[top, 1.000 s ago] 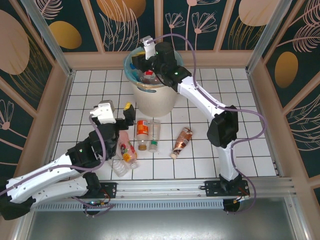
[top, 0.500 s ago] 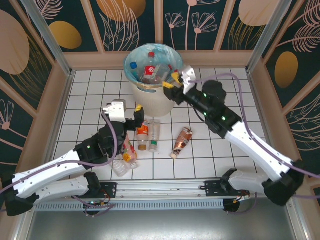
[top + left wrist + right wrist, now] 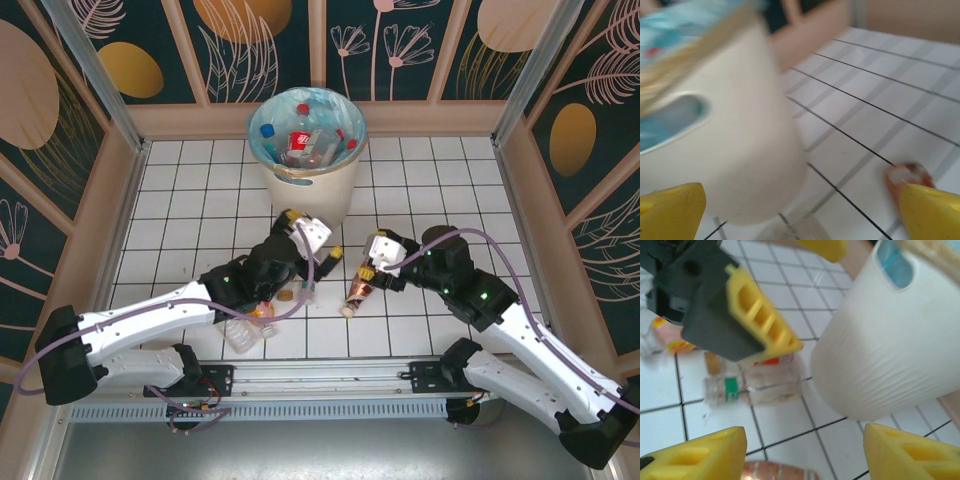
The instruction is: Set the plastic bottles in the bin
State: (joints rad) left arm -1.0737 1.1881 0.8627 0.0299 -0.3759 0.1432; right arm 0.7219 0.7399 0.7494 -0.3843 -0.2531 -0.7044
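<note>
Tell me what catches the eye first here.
The cream bin at the far middle of the tiled table, heaped with bottles, draws the eye first. In front of it the left gripper and right gripper hang close together, jaws open, by the loose bottles lying on the tiles.

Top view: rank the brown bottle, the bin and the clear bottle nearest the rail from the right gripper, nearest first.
1. Brown bottle: just nearward of it, centre.
2. Bin: far centre.
3. Clear bottle: near left, by the rail.
</note>
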